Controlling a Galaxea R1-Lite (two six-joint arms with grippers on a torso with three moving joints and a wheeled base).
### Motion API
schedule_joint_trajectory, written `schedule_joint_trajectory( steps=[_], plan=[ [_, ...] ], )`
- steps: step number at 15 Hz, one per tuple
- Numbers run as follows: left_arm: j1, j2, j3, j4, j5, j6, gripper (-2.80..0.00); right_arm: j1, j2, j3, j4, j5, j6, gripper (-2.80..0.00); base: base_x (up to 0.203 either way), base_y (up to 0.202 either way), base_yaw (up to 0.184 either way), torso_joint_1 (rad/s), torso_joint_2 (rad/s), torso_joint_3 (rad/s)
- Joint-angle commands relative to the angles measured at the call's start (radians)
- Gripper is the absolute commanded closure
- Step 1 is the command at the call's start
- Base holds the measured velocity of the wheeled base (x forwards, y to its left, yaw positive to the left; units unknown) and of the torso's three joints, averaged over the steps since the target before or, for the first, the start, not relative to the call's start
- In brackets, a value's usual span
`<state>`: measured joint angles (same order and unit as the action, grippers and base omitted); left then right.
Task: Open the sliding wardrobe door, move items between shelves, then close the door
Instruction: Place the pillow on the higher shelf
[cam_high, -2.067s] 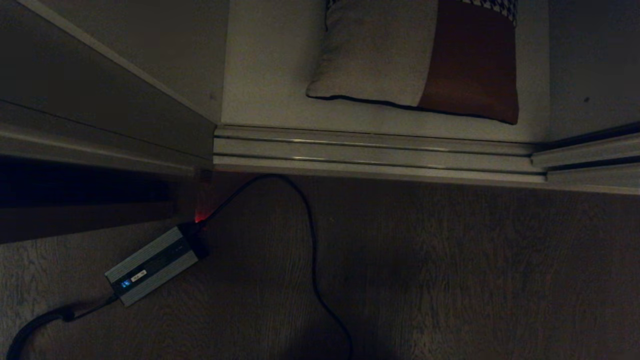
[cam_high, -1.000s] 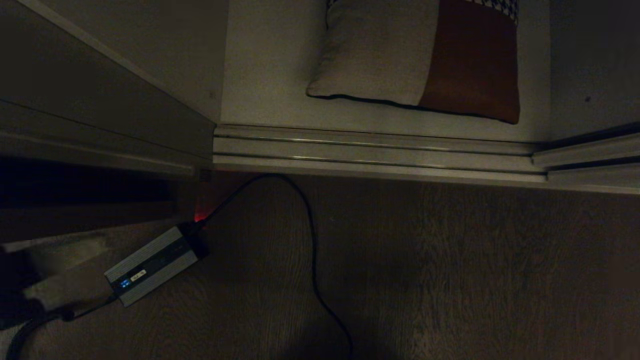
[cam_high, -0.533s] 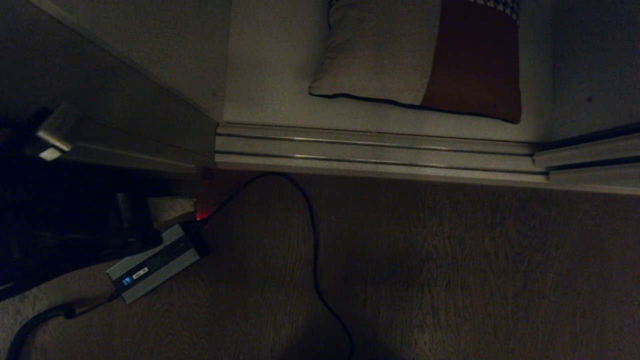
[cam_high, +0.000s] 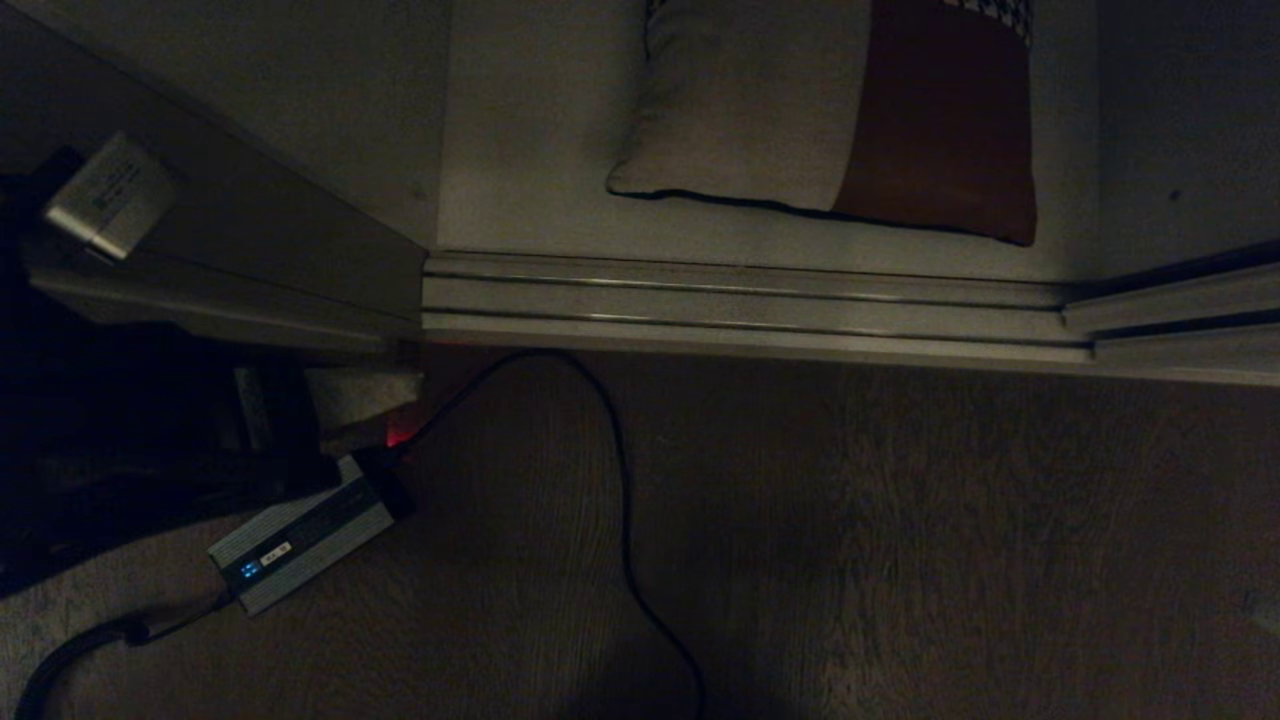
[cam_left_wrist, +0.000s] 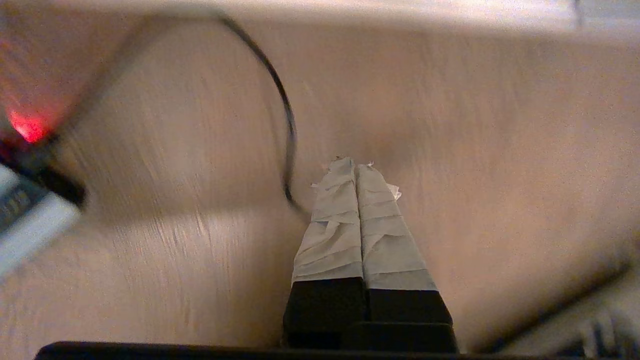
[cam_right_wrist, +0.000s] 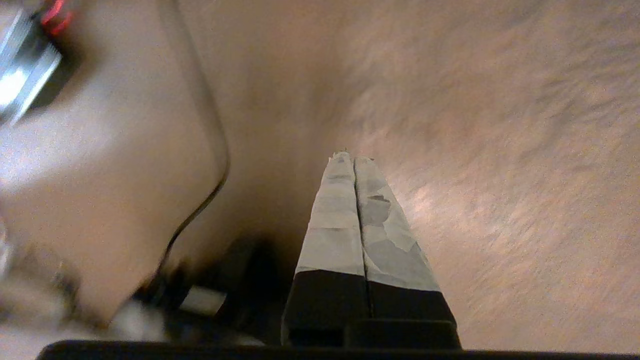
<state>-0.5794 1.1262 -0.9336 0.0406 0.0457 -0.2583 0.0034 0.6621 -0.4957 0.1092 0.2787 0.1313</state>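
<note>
Left pincer (cam_left_wrist: 356, 165) and right pincer (cam_right_wrist: 350, 159) are hanging above the wooden floor (cam_high: 900, 520), both pressed together, empty. Cushion (cam_high: 830, 110) is lying on the shelf (cam_high: 530, 130).

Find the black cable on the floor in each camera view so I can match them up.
Head view: the black cable loops over the wooden floor, from the grey power brick toward the bottom edge.
Left wrist view: the cable arcs just beyond the shut left gripper.
Right wrist view: the cable shows blurred, curving beside the shut right gripper.
Shared landmark: the power brick's red light.
</note>
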Motion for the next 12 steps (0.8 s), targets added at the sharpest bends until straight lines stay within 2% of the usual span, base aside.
schedule_joint_trajectory(
  steps=[1,2,4,6,8,10,11,12],
  plan=[
    [-0.085,-0.109,-0.002,0.087,0.024,0.000,0.00,0.005,-0.117,0.017,0.084,0.016,-0.002,0.00,0.000,0.000,0.000,0.000,0.00,0.000],
    [-0.117,-0.137,0.004,0.136,0.042,0.000,0.00,0.007,-0.126,0.028,0.098,0.023,-0.002,0.00,0.000,0.000,0.000,0.000,0.00,0.000],
    [-0.162,-0.159,0.063,0.137,0.047,-0.002,0.00,0.006,-0.164,0.062,0.113,0.021,-0.004,0.00,0.000,0.000,0.000,0.000,0.00,0.000],
    [-0.200,-0.103,0.074,0.116,0.044,-0.006,0.00,0.007,-0.170,0.097,0.126,0.020,-0.003,0.00,0.000,0.000,0.000,0.000,0.00,0.000],
    [-0.284,-0.012,0.075,0.047,0.053,-0.007,0.00,0.007,-0.157,0.111,0.122,0.022,-0.002,0.00,0.000,0.000,0.000,0.000,0.00,0.000],
    [-0.393,0.041,0.073,0.007,0.112,-0.015,0.00,0.007,-0.146,0.104,0.120,0.023,-0.002,0.00,0.000,0.000,0.000,0.000,0.00,0.000],
    [-0.437,0.047,0.075,0.005,0.167,-0.023,0.00,0.007,-0.137,0.101,0.118,0.023,-0.002,0.00,0.000,0.000,0.000,0.000,0.00,0.000],
    [-0.445,0.033,0.084,0.008,0.184,-0.027,0.00,0.007,-0.128,0.101,0.116,0.023,-0.002,0.00,0.000,0.000,0.000,0.000,0.00,0.000]
  ],
)
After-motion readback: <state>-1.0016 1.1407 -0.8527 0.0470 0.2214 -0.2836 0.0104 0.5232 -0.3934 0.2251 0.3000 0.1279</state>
